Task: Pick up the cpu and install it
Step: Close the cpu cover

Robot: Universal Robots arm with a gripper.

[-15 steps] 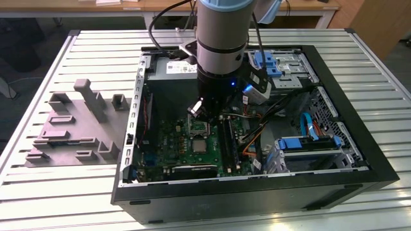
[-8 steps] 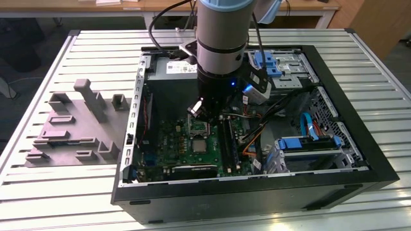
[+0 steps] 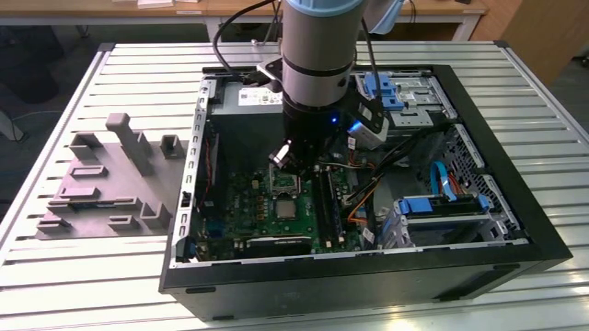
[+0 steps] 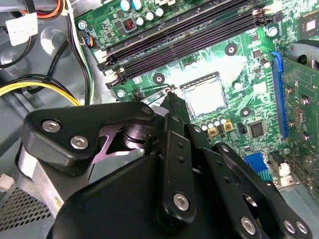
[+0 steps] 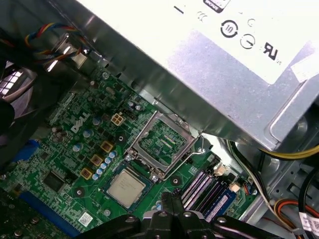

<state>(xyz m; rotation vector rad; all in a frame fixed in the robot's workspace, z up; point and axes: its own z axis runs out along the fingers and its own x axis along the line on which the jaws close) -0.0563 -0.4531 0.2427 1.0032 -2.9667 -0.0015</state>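
1. An open black computer case (image 3: 387,276) lies on the slatted counter (image 3: 83,276). In the exterior view, a grey moulded fixture (image 3: 110,186) sits on the counter at 9 o'clock of the case.
2. The arm (image 3: 318,62) reaches down into the case, above the green circuit board (image 3: 241,207).
3. The tool (image 4: 172,99) has its fingers together with nothing between them. The tips hang just beside the socket's corner, apart from the cpu (image 5: 126,187).
4. The cpu lies flat in the socket with its silvery top facing up. In the exterior view it is at 6 o'clock of the tool.
5. The socket's hinged metal frame (image 5: 162,141) stands open and does not cover the cpu. In the exterior view it is at 12 o'clock of the cpu.
6. The black memory slots (image 4: 184,35) run alongside the socket, at 3 o'clock of the cpu in the exterior view.
7. A silver power supply box (image 5: 209,59) sits at 12 o'clock of the circuit board in the exterior view.
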